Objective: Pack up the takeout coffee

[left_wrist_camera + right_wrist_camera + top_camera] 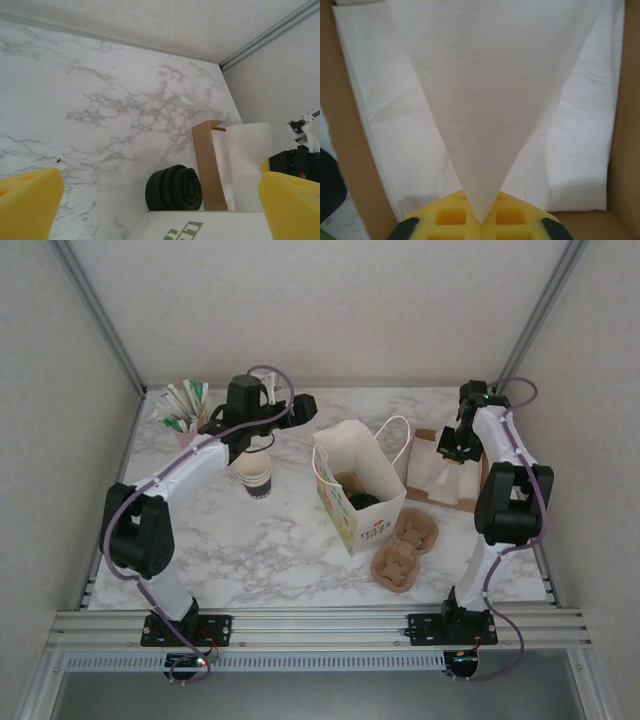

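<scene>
Packing scene from above: the takeout coffee (361, 502) is read as the dark round top low inside the open paper bag (372, 528); its banded wall is hidden by the bag, so this is a judgement. The bag stands upright near the middle of the table (250, 560), a little toward the right edge, mouth up.

Right gripper (480, 222): pads pressed together on the tip of a white napkin (480, 100), which rises in a taper from the brown napkin holder (350, 150); the holder stands by the right edge, toward the far side.

Left gripper (252, 443): pads (30, 200) spread wide with nothing between them; it hangs over a lidless paper cup (257, 475), left of centre toward the far edge. A squat black cylinder (175, 189) sits just beside the holder.

Governing relation: from the right gripper the bag and coffee lie to its left and toward the near edge; from the left gripper, to its right and toward the near edge; the right gripper looks the nearer. The cup's long axis is judged vertical, in line with the bag's mouth; anything added, probably the napkin, must enter from above.
</scene>
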Action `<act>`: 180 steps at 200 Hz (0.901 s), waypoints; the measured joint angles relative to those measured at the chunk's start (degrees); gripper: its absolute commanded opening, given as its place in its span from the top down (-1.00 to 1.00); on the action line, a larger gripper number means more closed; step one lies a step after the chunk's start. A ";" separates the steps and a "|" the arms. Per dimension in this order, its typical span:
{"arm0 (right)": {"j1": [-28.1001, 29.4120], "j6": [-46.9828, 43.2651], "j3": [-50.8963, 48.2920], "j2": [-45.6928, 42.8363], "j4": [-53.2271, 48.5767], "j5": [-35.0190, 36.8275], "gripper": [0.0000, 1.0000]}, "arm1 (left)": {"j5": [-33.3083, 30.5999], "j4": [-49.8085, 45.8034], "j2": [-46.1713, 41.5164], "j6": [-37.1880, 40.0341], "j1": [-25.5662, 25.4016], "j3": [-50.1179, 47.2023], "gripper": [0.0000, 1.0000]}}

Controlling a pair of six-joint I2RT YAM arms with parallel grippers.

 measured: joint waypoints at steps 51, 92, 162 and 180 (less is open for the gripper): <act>0.00 0.46 -4.15 -11.76 2.01 -0.07 1.00 | -2.14 0.37 -9.31 -0.22 -0.33 -4.28 -0.99; 0.00 1.01 -4.44 -27.82 3.37 -1.68 1.00 | -3.76 0.63 -18.71 -0.17 -2.29 -7.67 -0.99; 0.81 2.91 -4.66 -50.14 7.61 -13.14 1.00 | -5.84 -0.28 -33.33 0.11 -6.67 -12.48 -0.99; 1.03 4.09 -4.94 -53.99 9.68 -17.64 1.00 | -5.95 -0.28 -36.79 0.17 -7.08 -13.97 -0.99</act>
